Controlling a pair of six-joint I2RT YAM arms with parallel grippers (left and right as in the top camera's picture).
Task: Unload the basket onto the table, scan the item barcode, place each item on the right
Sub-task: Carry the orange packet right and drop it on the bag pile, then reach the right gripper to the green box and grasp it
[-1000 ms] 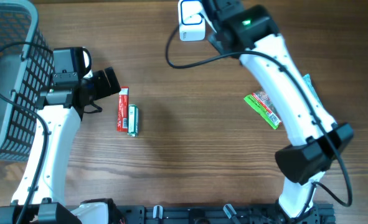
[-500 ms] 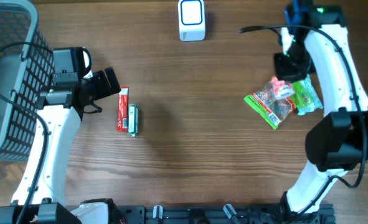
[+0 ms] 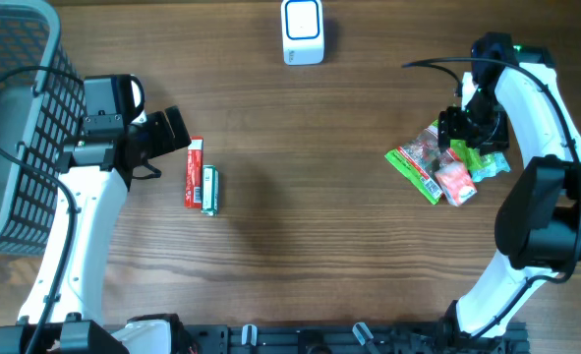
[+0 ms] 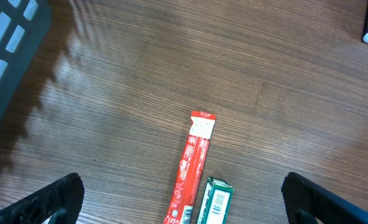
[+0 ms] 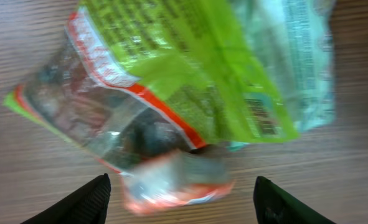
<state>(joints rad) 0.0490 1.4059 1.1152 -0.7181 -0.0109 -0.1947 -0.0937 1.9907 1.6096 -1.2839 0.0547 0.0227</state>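
We're on the pink-orange packet now. It lies on the wooden table, well apart from the white scanner, off toward the right arm's side and nearer the robot's base, resting on the edge of a small heap of snack bags. Touching it, on the side toward the scanner, is the green bag with its clear window, and a pale teal bag sits on the heap's outer side. From the right wrist we catch a barcode facing up on the green bag; the packet itself is blurred there. The right gripper hangs over the heap, fingers spread wide and pinching nothing. Over on the scanner's other side, a red stick pack and a small green box lie just beside each other. The left gripper hovers by them, fingers spread fully, gripping nothing. Farthest from the scanner on that side stands the grey basket.
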